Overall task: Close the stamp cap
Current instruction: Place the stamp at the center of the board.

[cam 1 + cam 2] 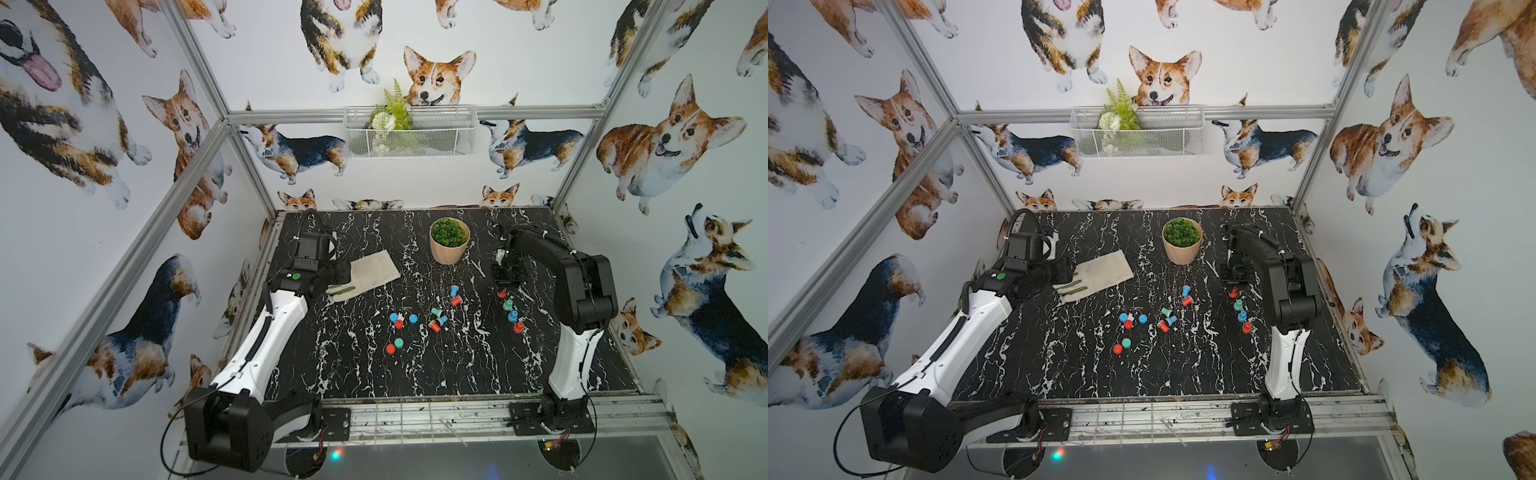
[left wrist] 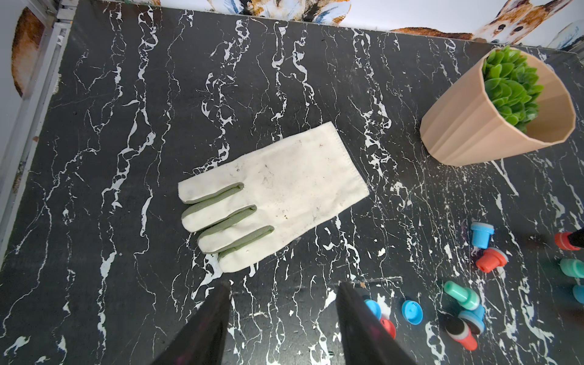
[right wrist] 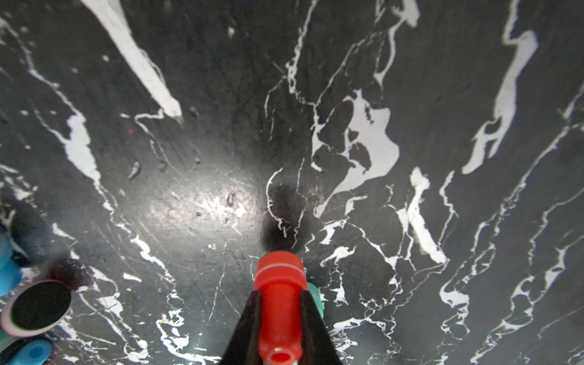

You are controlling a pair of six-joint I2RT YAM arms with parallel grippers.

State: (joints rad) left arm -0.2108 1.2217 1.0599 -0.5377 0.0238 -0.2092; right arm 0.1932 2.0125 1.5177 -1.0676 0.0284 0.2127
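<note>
Placement of the red stamp (image 3: 279, 319) at the far end of the row of capped stamps (image 1: 512, 316) calls for a slow, vertical descent. The right gripper (image 3: 280, 294), clamped on the barrel, should release only once the cap end sits flat on the table (image 3: 442, 94), since a tilted release would likely knock the teal stamp (image 1: 507, 305) just beside it. Its cap (image 3: 278, 262) points down close over its shadow, and a thin pale line rings the seam, so a light press to confirm seating is advisable. Farther off, the left gripper (image 2: 284, 284) hangs empty, jaws apart, above the glove (image 2: 284, 183).
</note>
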